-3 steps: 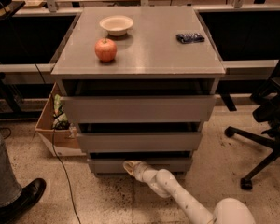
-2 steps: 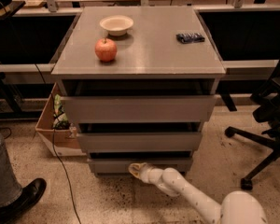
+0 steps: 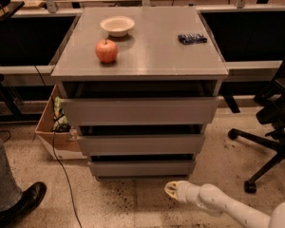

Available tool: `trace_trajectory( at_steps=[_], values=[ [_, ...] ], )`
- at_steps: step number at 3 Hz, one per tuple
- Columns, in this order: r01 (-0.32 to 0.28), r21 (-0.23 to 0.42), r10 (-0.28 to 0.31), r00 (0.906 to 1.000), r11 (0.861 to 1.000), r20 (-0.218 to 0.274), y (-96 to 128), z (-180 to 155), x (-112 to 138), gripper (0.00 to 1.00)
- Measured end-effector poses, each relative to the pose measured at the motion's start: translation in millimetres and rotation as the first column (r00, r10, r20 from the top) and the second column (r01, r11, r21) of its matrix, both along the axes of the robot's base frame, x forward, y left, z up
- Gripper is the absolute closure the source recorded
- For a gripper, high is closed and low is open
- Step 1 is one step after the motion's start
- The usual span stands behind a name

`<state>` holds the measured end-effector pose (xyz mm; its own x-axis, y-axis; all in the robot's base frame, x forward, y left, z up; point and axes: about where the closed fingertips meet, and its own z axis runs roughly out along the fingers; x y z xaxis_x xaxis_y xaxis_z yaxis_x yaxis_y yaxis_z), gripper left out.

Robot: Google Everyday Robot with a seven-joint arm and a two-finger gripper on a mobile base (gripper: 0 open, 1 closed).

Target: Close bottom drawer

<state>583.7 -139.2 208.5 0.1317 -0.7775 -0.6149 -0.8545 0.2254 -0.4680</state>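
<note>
The worry is a glancing push. The gripper (image 3: 173, 190) hangs low, touching nothing, and the bottom drawer (image 3: 142, 167) lies just above it and to its left. From this off-centre spot the drawer could skew, and it seems slightly proud of the cabinet (image 3: 140, 56). I cannot tell how wide the claw is.

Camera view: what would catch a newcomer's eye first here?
The red apple stands out on the grey cabinet top, just nearer the camera than a white bowl. Down at the base, the bottom drawer shows the narrowest front. The robot's tool hovers low near the floor, in front of that drawer's right end, not touching it.
</note>
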Motion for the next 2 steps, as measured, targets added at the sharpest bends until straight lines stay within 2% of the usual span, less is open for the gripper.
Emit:
trace_trajectory(
  at_steps=[1,2],
  values=[
    [-0.035,-0.001,0.035,0.9982,0.999,-0.050,8.5,-5.8,-38.7,1.00],
    [-0.035,0.000,0.035,0.9981,0.999,-0.050,8.9,-5.9,-38.8,0.73]
  ],
)
